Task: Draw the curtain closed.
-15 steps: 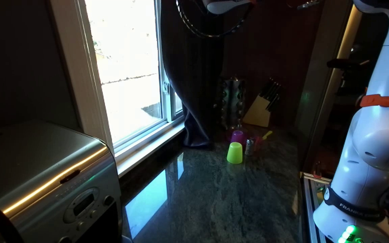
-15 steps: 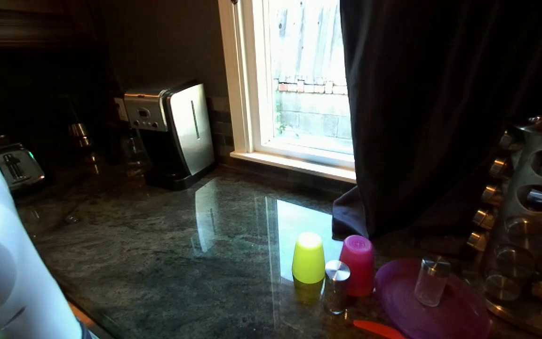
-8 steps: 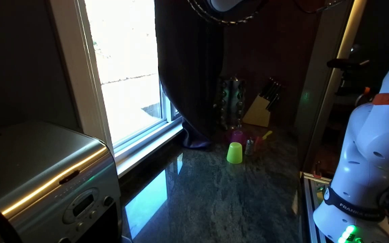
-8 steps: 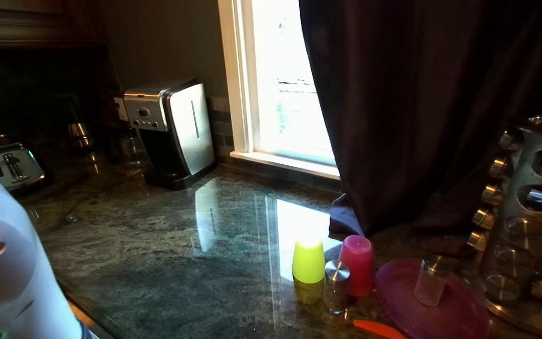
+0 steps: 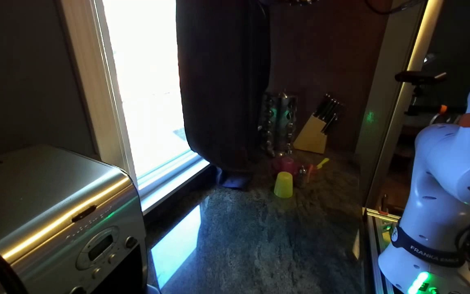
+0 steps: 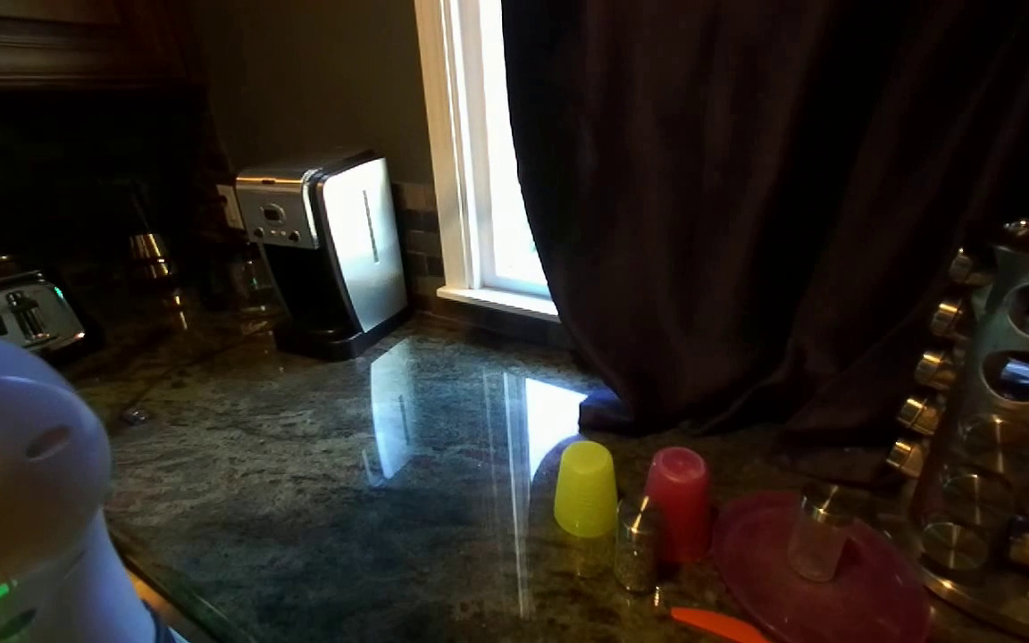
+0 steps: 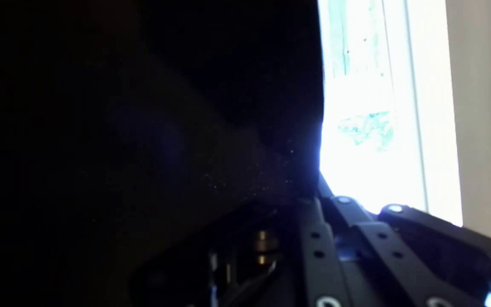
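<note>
Dark polished stone counter (image 6: 264, 491) in a dim kitchen. Near left, part of the pale robot arm (image 6: 14, 464); beyond, a toaster (image 6: 23, 313) and then a coffee maker (image 6: 349, 250), well apart from the curtain (image 6: 747, 196). Next, a bright bare strip of window (image 6: 507, 228), just beside the left frame (image 6: 450, 161). At the right border of this strip, to judge by the wrist view, the gripper (image 7: 320, 187) (lost to both exterior views): fingers nearly together, apparently pinching the curtain's side edge. Right of this, the curtain itself, loosely folded across the rest of the window, foot low at the counter, just beyond an upturned lime cup (image 6: 586, 491) and pink cup (image 6: 680, 505). At right, a spice rack (image 6: 979, 384).

Step in hand, by inference: drawing the edge leftward, partly done. For good execution, pull level and steadily toward the left frame without slackening the pinch; allow for drag at the foot; guide the curtain along the far side of the lime cup, to avoid toppling; let go only after full cover of the window.
</note>
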Motion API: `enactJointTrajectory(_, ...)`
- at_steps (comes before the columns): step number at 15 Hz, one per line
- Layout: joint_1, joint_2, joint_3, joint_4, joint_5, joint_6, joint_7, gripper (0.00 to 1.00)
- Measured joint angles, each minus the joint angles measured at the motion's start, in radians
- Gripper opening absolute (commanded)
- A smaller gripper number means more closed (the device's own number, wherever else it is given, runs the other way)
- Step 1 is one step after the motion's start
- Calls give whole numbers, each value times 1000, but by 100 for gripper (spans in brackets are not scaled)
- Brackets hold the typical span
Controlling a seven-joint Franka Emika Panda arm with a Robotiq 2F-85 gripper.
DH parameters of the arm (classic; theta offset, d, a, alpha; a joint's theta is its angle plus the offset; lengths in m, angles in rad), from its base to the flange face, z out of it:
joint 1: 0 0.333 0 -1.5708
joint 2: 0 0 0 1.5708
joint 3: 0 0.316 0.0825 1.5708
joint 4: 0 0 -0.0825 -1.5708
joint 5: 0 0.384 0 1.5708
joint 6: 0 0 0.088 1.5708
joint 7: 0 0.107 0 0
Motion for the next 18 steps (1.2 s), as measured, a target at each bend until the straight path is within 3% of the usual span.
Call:
enactJointTrajectory(5, 15, 4, -1, 1, 4, 4, -4, 1)
enactJointTrajectory(8, 91, 36, 12, 11, 1, 76, -29, 1)
enactJointTrajectory(11, 145, 114, 63, 50, -6, 168, -63, 1)
enactJointTrajectory(13, 181, 170, 111, 77, 49, 232, -148, 1)
enactJointTrajectory(17, 270, 241, 118, 169, 1, 344, -117, 1)
enactJointTrajectory(18, 272, 249, 118, 185, -30, 353, -91, 27)
